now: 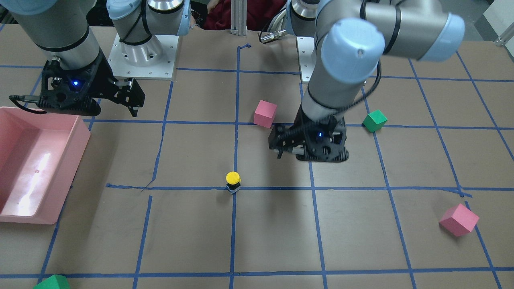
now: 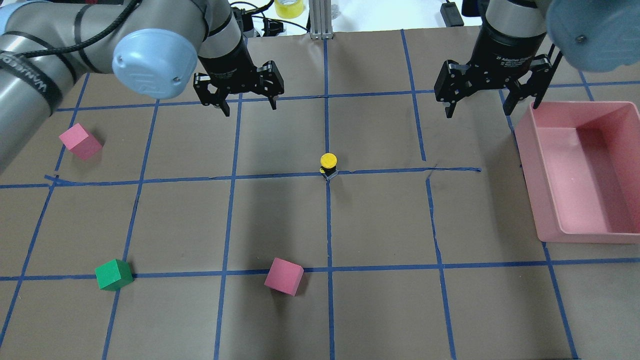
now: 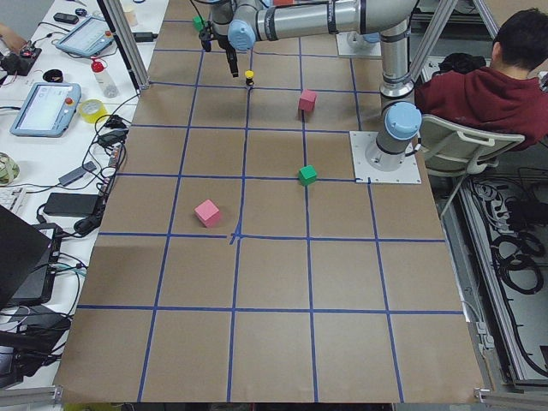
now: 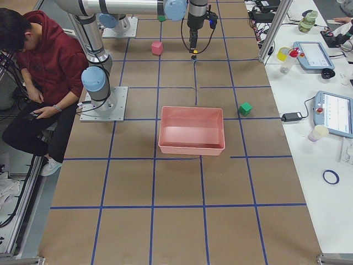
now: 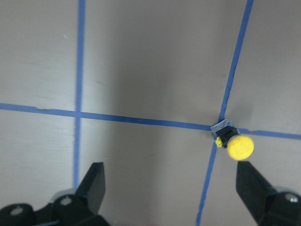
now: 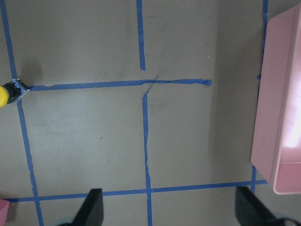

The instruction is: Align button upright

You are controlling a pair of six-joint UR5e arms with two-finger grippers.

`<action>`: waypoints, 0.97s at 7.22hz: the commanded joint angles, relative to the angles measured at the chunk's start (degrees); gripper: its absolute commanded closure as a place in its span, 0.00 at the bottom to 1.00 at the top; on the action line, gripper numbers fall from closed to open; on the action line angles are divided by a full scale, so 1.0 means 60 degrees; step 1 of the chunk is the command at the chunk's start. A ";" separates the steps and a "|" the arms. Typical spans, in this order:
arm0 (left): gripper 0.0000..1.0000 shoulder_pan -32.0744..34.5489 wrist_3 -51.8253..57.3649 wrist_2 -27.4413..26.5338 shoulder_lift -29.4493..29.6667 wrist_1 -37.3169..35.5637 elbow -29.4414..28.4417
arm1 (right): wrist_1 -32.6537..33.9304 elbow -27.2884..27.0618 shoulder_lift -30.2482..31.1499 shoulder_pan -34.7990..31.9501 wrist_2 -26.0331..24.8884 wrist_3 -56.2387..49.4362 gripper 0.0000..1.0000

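Note:
The button [image 2: 328,164] stands upright on a crossing of blue tape lines at the table's middle, yellow cap on top, black body and pale block below. It also shows in the front view [image 1: 233,181], the left wrist view [image 5: 233,141] and at the left edge of the right wrist view [image 6: 7,92]. My left gripper [image 2: 248,106] hangs open and empty above the table, to the left of the button. My right gripper [image 2: 482,107] hangs open and empty, well to the right of the button, next to the bin.
A pink bin [image 2: 550,200] sits at the table's right side. Two pink cubes [image 2: 80,141] [image 2: 284,276] and a green cube [image 2: 114,274] lie on the left half. Another green cube [image 1: 52,282] lies at the table's far edge. A person sits behind the robot bases.

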State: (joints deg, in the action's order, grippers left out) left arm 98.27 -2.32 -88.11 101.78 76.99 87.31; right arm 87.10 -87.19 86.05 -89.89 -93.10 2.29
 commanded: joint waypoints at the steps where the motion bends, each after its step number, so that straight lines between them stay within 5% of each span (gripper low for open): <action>1: 0.00 -0.0234 0.2086 -0.0183 -0.1285 -0.1369 0.1001 | -0.0015 -0.0015 0.0000 -0.0004 -0.0054 -0.0001 0.00; 6: 0.00 -0.1200 0.2334 -0.0152 -0.2066 -0.1334 0.1137 | -0.0029 -0.0029 0.0000 -0.0018 0.0047 0.0362 0.00; 7: 0.00 -0.1144 0.2379 -0.0270 -0.2167 -0.0216 0.0832 | -0.0203 -0.0015 0.0014 -0.0004 0.0033 0.0409 0.00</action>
State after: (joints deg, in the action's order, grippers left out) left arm 91.76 11.54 -89.04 89.27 70.21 93.82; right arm 86.71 -87.33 86.07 -89.97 -92.95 3.85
